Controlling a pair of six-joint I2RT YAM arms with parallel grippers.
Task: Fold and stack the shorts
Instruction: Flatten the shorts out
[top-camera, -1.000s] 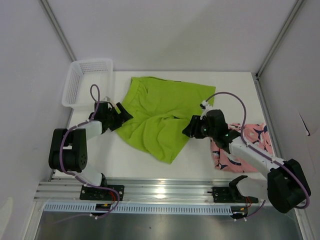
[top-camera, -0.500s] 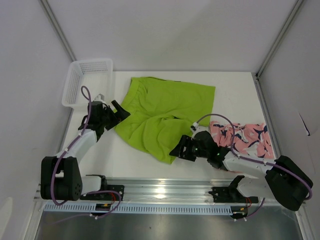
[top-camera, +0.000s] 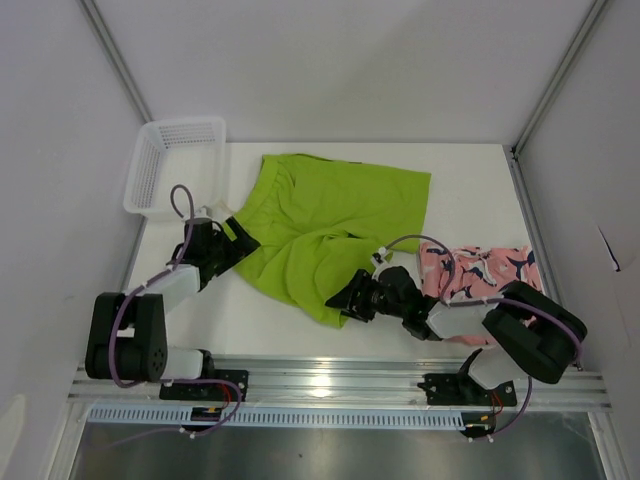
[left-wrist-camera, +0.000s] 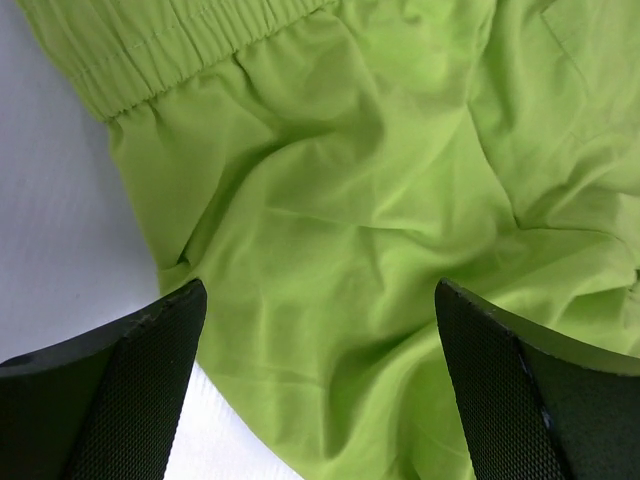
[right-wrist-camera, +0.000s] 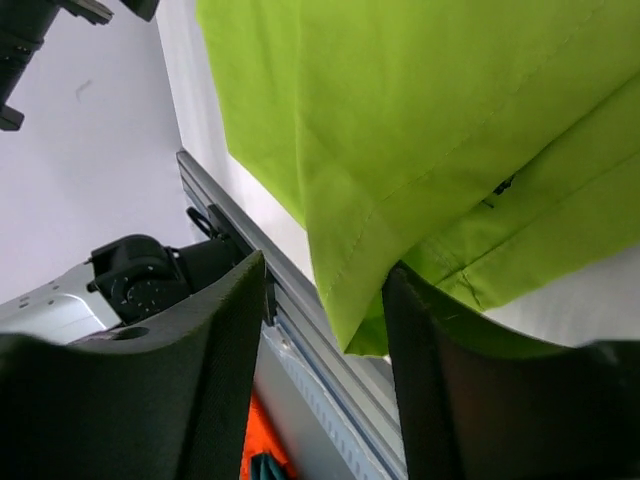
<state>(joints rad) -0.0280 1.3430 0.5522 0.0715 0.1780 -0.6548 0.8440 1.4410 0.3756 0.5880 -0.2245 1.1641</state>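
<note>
Mesh basket: the white plastic basket (top-camera: 175, 165) stands at the far left corner of the table (top-camera: 470, 180). No garment shows in it, and it plays no evident part in the fold.

Left gripper: the left gripper (top-camera: 235, 235) is low at the left edge of the lime green shorts (top-camera: 330, 215). In its wrist view the left gripper (left-wrist-camera: 320, 290) has its jaws spread wide, straddling the cloth below the elastic waistband (left-wrist-camera: 190, 45) and holding nothing. Judged purpose: lined up to take that edge.

Green shorts: lying open and rumpled across the middle of the table, not yet folded. One leg runs down toward the near edge, and creases show in the middle. Soft cloth, so it is likely to sag and slip if pinched thinly.

Right gripper: the right gripper (top-camera: 345, 300) is laid low at the near tip of that leg. The wrist view shows the right gripper (right-wrist-camera: 325, 280) with its jaws apart and the leg hem (right-wrist-camera: 350, 250) hanging between them. A gap remains on one side, so the hem is not yet pinched. Judged purpose: to seize the hem and carry it over for the fold.

Pink shorts: the fish-print pair (top-camera: 480, 270) lies at the right of the table, partly under the right arm. Whether it touches the green pair is hidden.

Progress: early; both arms are addressing the green pair, and no stack has been made.

Risk: a closing grip may catch only one layer at the hem.
</note>
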